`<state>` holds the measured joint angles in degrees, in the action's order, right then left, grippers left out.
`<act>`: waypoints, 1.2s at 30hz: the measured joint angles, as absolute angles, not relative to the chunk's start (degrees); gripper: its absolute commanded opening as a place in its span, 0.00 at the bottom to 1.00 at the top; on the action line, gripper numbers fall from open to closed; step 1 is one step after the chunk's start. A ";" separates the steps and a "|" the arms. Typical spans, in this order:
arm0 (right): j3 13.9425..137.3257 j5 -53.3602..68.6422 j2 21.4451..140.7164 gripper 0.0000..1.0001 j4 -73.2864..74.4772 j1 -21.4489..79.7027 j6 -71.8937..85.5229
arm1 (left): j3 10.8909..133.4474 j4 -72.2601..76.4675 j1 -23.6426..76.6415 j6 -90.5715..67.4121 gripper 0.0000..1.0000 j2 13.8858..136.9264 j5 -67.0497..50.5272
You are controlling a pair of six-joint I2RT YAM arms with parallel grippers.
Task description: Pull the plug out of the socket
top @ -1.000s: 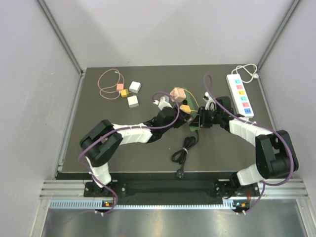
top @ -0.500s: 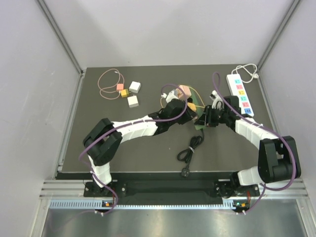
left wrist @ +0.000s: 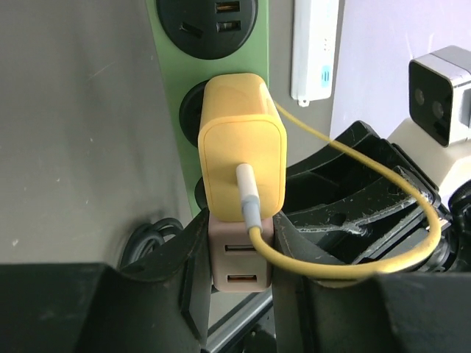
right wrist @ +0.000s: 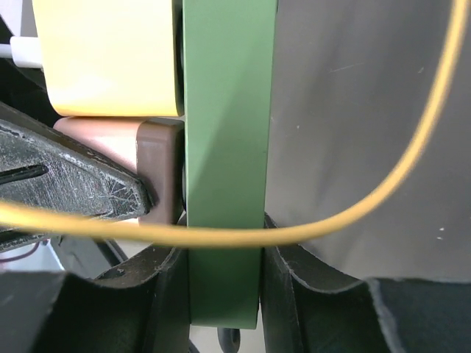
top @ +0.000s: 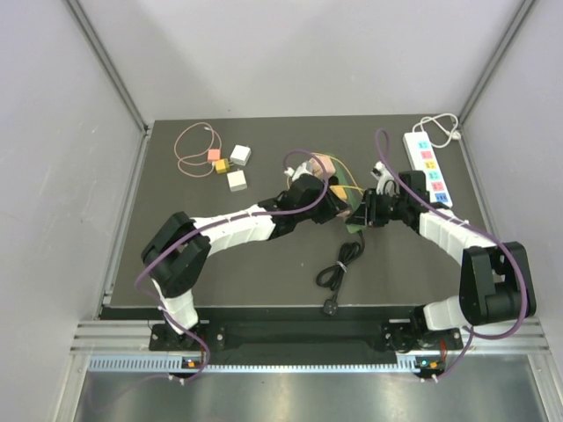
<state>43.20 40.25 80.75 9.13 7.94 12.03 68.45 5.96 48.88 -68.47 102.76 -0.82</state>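
Left arm stretched further right than a second ago, the green socket strip [top: 355, 220] and black cord coil [top: 339, 268] shifted right with it. From above, the left gripper [top: 341, 200] and right gripper [top: 362, 211] meet at the strip, right of centre. Left wrist view: the fingers are clamped on a pink plug [left wrist: 239, 268], low centre, seated in the strip just below a yellow charger [left wrist: 241, 154]. Right wrist view: jaws closed across the strip's narrow end, bottom centre, with the plug flush against the strip's face at left
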 measured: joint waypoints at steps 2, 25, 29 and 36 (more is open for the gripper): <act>43.20 40.64 80.68 0.00 9.17 7.94 11.97 | 68.40 5.02 50.37 -69.84 0.00 102.32 2.24; 43.18 47.57 80.34 0.00 10.83 3.60 9.45 | 70.91 3.81 48.99 -67.83 0.00 102.87 -4.47; 43.11 47.68 80.31 0.00 10.83 3.64 9.50 | 73.12 -0.49 52.05 -67.75 0.00 102.65 2.37; 43.11 46.17 79.88 0.00 10.26 2.90 9.21 | 83.20 -11.20 55.00 -64.55 0.00 106.52 10.74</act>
